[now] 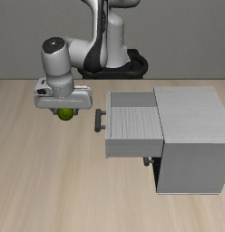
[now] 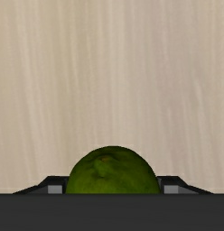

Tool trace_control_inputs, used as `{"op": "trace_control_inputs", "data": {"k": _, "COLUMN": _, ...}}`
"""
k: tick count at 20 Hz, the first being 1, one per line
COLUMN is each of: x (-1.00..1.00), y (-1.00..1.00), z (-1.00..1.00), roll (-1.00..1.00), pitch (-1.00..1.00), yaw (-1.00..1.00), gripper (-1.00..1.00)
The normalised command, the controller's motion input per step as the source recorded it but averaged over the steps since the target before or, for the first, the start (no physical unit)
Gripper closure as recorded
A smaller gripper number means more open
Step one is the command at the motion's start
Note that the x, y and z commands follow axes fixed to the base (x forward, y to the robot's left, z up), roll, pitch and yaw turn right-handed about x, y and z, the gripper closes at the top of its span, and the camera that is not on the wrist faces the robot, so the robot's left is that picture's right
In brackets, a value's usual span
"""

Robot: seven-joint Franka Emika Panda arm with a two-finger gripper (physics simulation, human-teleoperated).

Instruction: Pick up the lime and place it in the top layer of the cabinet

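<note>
Lime (image 2: 112,173) clamped between jaws, pressed from both sides (top drawer (image 1: 134,122) open nearby).

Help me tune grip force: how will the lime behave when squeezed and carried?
The lime looks round and smooth, so it would probably roll on the table and may slip from a light pinch. The gripper pinches it on its curved sides, so contact is likely narrow. Small beside the drawer, it seems light.

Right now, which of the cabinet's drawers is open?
The top drawer: it is pulled out toward the exterior view's left, its inside showing. The lower drawer's handle sits back at the cabinet front.
</note>
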Motion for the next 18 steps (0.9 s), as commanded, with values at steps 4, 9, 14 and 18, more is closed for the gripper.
{"op": "trace_control_inputs", "data": {"k": 4, "x": 0.00, "y": 0.00, "z": 1.00, "roll": 0.00, "pitch": 0.00, "yaw": 0.00, "gripper": 1.00}}
{"op": "trace_control_inputs", "data": {"k": 9, "x": 0.00, "y": 0.00, "z": 1.00, "roll": 0.00, "pitch": 0.00, "yaw": 0.00, "gripper": 1.00}}
{"op": "trace_control_inputs", "data": {"k": 14, "x": 0.00, "y": 0.00, "z": 1.00, "roll": 0.00, "pitch": 0.00, "yaw": 0.00, "gripper": 1.00}}
{"op": "trace_control_inputs", "data": {"k": 18, "x": 0.00, "y": 0.25, "z": 0.75, "roll": 0.00, "pitch": 0.00, "yaw": 0.00, "gripper": 1.00}}
